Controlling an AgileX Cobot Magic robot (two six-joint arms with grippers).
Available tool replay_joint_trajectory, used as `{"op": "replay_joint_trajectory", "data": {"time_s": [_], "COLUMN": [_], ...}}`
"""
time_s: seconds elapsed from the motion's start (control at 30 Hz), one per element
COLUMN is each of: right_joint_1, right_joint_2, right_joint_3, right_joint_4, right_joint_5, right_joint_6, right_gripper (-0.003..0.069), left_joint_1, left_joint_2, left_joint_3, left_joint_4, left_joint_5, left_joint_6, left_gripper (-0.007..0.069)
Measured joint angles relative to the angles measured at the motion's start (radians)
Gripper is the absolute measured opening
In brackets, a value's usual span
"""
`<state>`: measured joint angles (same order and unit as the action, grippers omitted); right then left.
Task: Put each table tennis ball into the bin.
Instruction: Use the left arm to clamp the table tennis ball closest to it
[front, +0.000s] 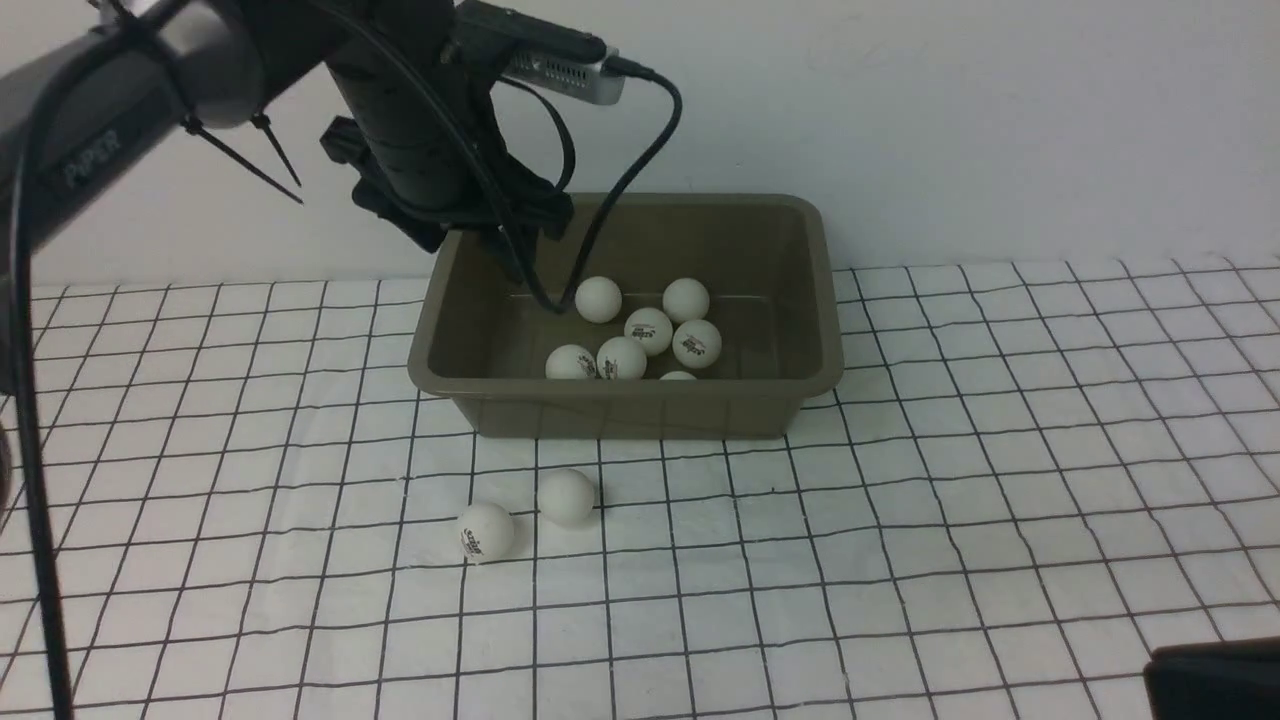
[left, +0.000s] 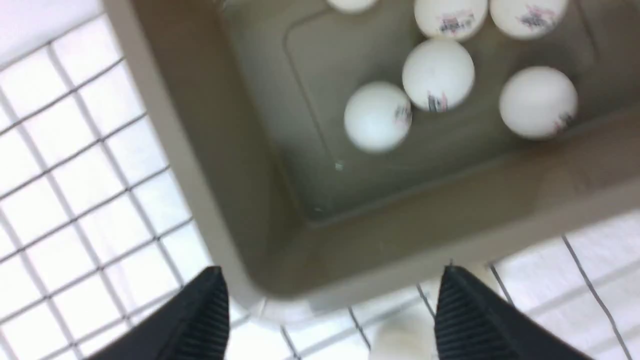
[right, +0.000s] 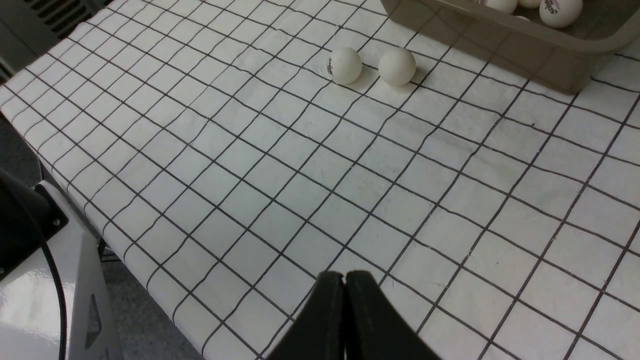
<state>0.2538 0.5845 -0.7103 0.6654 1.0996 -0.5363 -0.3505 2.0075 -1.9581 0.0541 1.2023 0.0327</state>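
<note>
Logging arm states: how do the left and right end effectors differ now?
Left end effector is open; right end effector is shut. Left hangs over a corner of the bin; right is over the gridded cloth, apart from the bin. Both are black and hold nothing.

Left hand (left: 332, 280) hangs raised, jaws wide and empty; right hand (right: 345, 280) has jaws pressed together.

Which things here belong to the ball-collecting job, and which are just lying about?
Belong to the job:
- bin
- seven balls in the bin
- two loose balls in front of it
- left hand, open above the bin's corner

Just there:
- checked table cover
- black cable
- white wall
</note>
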Motion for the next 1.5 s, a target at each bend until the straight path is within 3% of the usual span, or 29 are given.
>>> {"op": "replay_joint_trajectory", "data": {"time_s": [0.13,0.37,0.6,0.77,1.03,1.5], "right_joint_1": [0.0,0.0,0.0,0.0,0.0,0.0], "right_joint_2": [0.0,0.0,0.0,0.0,0.0,0.0], "right_joint_3": [0.0,0.0,0.0,0.0,0.0,0.0], "right_joint_4": [-0.001,-0.001,-0.001,0.0,0.0,0.0], "right_joint_5": [0.0,0.0,0.002,0.004,0.004,0.004], "right_joint_6": [0.0,-0.004,-0.006,-0.006,0.0,0.001], "right_gripper": [-0.0018,-0.0018,-0.0018,-0.0018,-0.0018,-0.0018], "left_joint_1": [0.0,0.0,-0.001,-0.001,-0.001,-0.001], "left_joint_2": [-0.057,-0.194,-0.237,-0.237,-0.224,-0.096], "left_joint_3": [0.025,0.369,0.715,0.749,0.749,0.749], "left_joint_4": [-0.011,-0.097,-0.105,-0.118,-0.146,-0.148], "left_joint_5": [0.026,0.017,-0.242,-0.353,-0.429,-0.501], "left_joint_6": [0.0,0.0,0.0,0.0,0.038,0.048], "left_gripper": [0.0461,0.0407,0.0405,0.041,0.0555,0.0574]}}
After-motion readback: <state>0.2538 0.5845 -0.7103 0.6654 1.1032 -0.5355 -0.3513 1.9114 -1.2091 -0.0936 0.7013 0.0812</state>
